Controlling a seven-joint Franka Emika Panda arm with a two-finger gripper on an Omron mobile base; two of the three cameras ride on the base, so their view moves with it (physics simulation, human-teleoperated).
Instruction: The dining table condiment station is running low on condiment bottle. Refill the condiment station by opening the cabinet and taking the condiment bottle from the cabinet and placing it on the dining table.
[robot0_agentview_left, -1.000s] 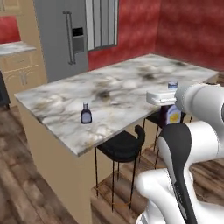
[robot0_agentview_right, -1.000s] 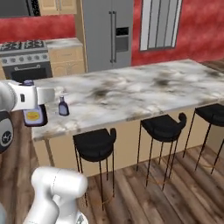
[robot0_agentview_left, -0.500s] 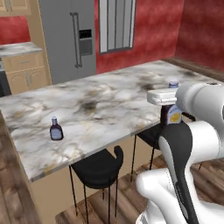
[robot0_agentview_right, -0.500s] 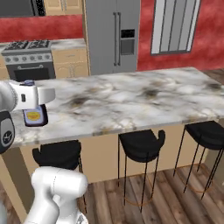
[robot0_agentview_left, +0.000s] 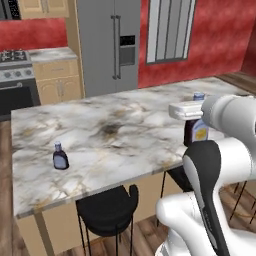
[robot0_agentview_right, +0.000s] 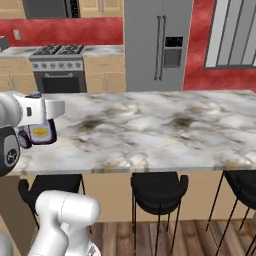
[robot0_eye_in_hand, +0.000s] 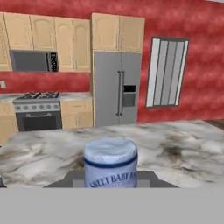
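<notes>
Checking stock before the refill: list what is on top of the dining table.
On the dining table, one small dark bottle stands near its left end. The held condiment bottle and gripper cover the marble behind them.

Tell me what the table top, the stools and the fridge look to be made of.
Table top: polished white marble by its grey-brown veins, though it could be imitation. Stools: black seats on thin dark legs, likely moulded plastic and metal. Fridge: flat grey doors with bar handles, probably brushed steel.

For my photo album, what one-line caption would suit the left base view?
Robot gripper holding a blue-capped condiment bottle above the marble dining table, where a smaller dark bottle already stands.
</notes>
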